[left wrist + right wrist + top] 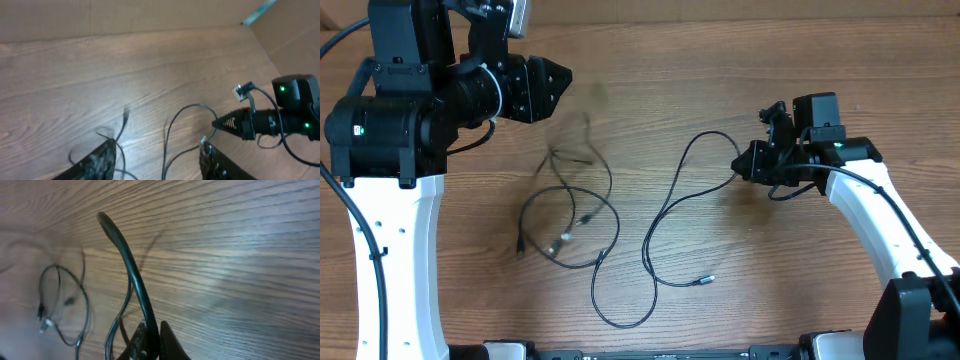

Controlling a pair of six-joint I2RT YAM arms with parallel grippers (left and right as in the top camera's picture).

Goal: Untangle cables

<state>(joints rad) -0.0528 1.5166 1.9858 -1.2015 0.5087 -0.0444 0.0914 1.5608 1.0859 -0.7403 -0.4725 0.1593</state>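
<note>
A bunch of thin black cables (570, 215) lies looped on the wooden table left of centre, with silver-tipped plugs inside the loops. Its upper strand (585, 125) is blurred. One long cable (670, 205) runs from my right gripper (742, 168) down to a silver plug (705, 281). In the right wrist view the gripper (156, 340) is shut on this black cable (125, 255). My left gripper (560, 80) hangs above the bunch, open. In the left wrist view its fingers (100, 160) stand wide apart with nothing held; cable strands (167, 135) lie on the table below.
A cardboard wall (150, 15) stands along the table's far side and continues round the corner. The right arm (270, 120) shows in the left wrist view, pointing toward the long cable's bend. A big loop of cable (625, 315) reaches near the front edge.
</note>
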